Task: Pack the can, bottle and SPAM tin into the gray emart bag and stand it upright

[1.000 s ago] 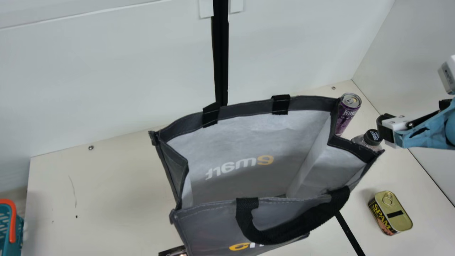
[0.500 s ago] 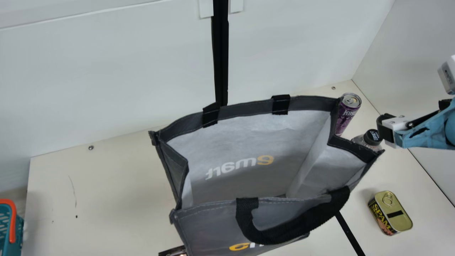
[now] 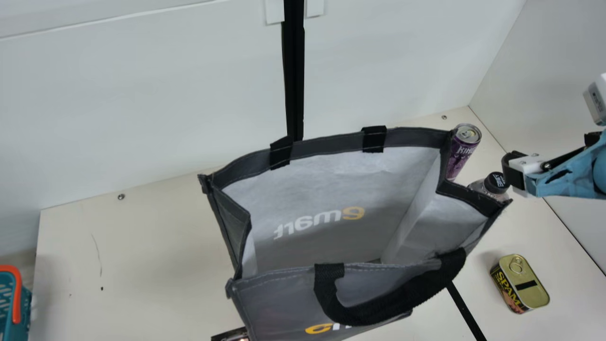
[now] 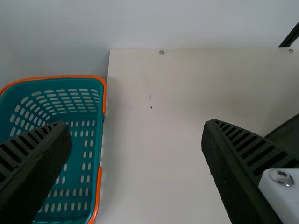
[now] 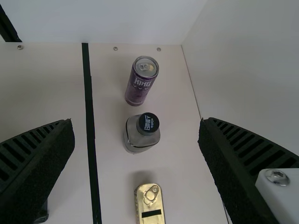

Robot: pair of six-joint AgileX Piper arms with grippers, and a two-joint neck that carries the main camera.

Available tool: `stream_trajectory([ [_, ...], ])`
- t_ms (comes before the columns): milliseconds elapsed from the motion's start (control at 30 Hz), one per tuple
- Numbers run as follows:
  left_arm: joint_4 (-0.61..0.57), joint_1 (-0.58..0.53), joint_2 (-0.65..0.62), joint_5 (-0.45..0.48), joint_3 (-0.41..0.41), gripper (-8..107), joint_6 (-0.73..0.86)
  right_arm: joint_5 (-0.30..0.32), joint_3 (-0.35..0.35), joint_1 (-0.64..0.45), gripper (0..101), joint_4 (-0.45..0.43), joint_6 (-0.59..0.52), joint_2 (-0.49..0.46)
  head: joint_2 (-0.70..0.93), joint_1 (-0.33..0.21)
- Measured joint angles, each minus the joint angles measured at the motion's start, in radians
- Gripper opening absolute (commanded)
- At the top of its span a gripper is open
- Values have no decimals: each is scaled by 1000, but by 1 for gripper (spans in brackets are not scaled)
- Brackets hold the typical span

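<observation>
Read the main view as a clock face hubbed on the gray emart bag, 12 at the view's top. Your teal basket (image 3: 17,296), trimmed in orange, is between 8 and 9 o'clock, cut off by the view's edge. In its wrist view, your left gripper (image 4: 135,133) is released, its ribbed fingers spread well apart. At the hub, your gray emart bag (image 3: 284,303) stands upright with its mouth open, a black handle (image 3: 393,300) drooping over its 6 o'clock side. Outside it, you have the can (image 3: 461,154) upright at 2 o'clock and the bottle (image 3: 493,187) upright between 2 and 3, both partly behind the bag's edge. The SPAM tin (image 3: 525,284) sits near 4 o'clock, pull-tab lid up. Your right gripper (image 3: 516,173) is between 2 and 3, above the tabletop; its wrist view shows it released too, fingers wide apart.
</observation>
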Motion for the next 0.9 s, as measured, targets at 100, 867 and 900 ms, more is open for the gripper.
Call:
stream_trajectory([
  [100, -14, -15, 20, -12, -15, 90, 10, 0, 0, 0, 95, 0, 0, 0, 0, 0],
  [867, -178, -26, 200, -63, -186, 90, 196, 0, 0, 0, 95, 1, 0, 0, 2, 0],
  [900, -185, -26, 210, -63, -197, 90, 204, 0, 0, 0, 95, 1, 0, 0, 0, 0],
])
